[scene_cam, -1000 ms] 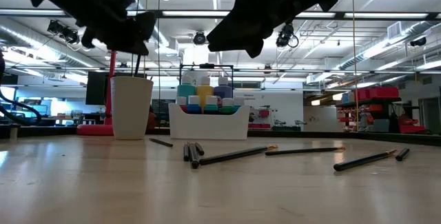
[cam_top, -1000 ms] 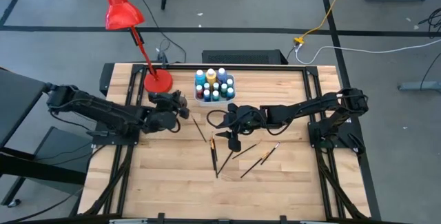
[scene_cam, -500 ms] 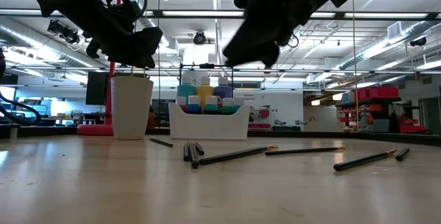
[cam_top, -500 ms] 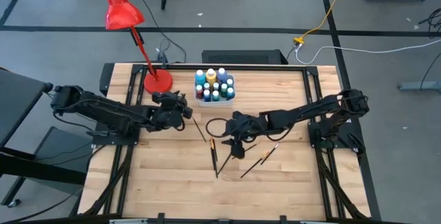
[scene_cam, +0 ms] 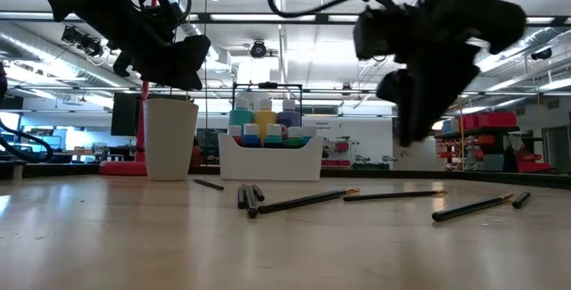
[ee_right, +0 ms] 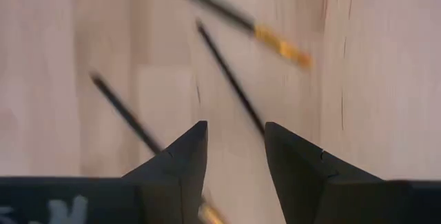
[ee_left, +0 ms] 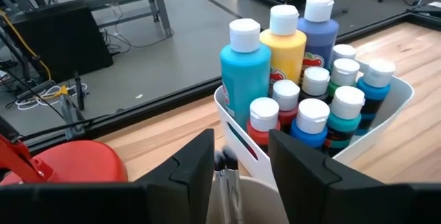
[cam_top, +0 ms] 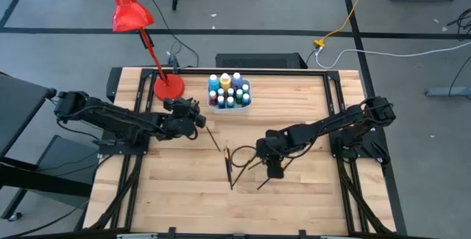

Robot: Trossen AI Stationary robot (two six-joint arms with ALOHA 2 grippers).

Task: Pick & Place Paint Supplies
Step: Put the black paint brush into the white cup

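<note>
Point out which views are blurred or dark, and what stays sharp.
Right wrist view: the thin dark paintbrushes on the wooden table are smeared by motion blur. Low view: both arms are dark silhouettes against bright ceiling lights, and the white cup stays crisp. Left wrist view: the white-capped paint bottles are sharp. High view: evenly lit, no glare.

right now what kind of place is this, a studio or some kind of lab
Most likely a robotics lab or workshop. The low view shows a big open hall with exposed ceiling ducts and strip lights; the wooden table sits in a black metal frame on a concrete floor, with cables trailing across it.
</note>
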